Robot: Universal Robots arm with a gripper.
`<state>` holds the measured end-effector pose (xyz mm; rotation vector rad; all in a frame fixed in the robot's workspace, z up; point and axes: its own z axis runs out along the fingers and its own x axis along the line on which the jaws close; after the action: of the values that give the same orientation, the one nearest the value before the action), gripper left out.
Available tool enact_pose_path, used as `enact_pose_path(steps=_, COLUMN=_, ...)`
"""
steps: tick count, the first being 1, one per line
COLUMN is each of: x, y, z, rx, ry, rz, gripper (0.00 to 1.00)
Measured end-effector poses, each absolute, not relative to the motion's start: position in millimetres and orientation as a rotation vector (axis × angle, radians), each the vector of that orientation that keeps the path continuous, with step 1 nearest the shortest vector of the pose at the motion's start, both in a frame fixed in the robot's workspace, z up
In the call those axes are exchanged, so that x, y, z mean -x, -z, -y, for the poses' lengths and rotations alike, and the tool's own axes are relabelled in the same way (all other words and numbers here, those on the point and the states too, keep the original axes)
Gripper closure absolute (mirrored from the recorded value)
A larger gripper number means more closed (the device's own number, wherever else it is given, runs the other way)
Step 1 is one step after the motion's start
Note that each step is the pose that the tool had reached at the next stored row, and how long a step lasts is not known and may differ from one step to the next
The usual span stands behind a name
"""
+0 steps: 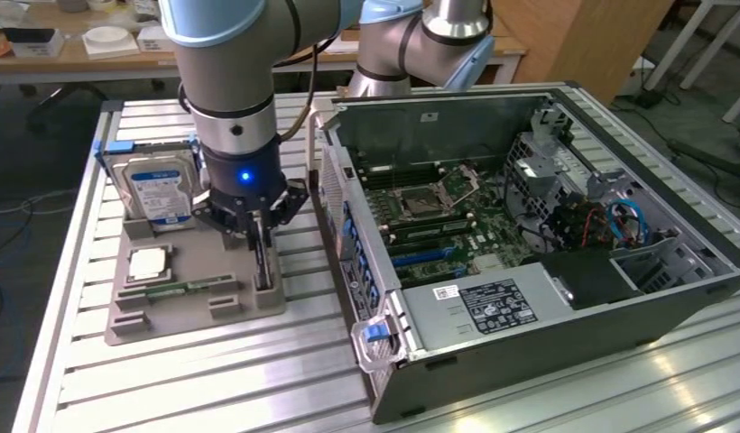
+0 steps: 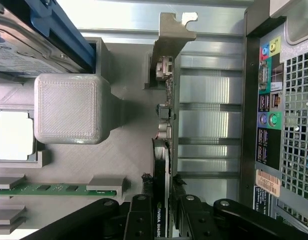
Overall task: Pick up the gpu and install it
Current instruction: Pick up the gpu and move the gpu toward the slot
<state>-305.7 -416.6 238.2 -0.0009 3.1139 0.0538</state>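
Fingers (image 2: pixel 142 215) of the black two-finger gripper (image 2: pixel 162 200) are pressing against both faces of the gpu (image 2: pixel 162 150), a flat green circuit board with a black cooler shroud and a silver metal end bracket (image 2: pixel 168 45), so the hand is clamping on the card. In the exterior view the gripper (image 1: pixel 259 245) is hanging straight down from the grey and pale-blue robot arm (image 1: pixel 226 81), gripping the gpu (image 1: pixel 265 271) by its upper edge.

The gpu is standing on its long edge in a slot of the grey plastic holder tray (image 1: pixel 189 302), along the tray's side nearest the computer case, with its bracket end pointing toward the hard drive's end of the tray. It is resting in that slot, not lifted clear.

Sharing the tray (image 2: pixel 129 150) are a silver hard drive with a blue-white label (image 1: pixel 157 189), standing upright at the far end, a square silver processor chip (image 1: pixel 147 263) lying flat, and a short narrow green memory stick (image 1: pixel 178 290) lying near the front.

On the exterior view's right, the black open computer case (image 1: pixel 563 361) is lying on its side on the slatted aluminium table (image 1: pixel 226 379), exposing its green motherboard (image 1: pixel 448 216).
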Motion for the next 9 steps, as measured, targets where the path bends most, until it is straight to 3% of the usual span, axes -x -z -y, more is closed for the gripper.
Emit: enact_pose_path(steps=9, x=306.5, y=-239.4, z=416.6, rx=0.0, ry=-0.055, rz=-3.113, gripper=0.75)
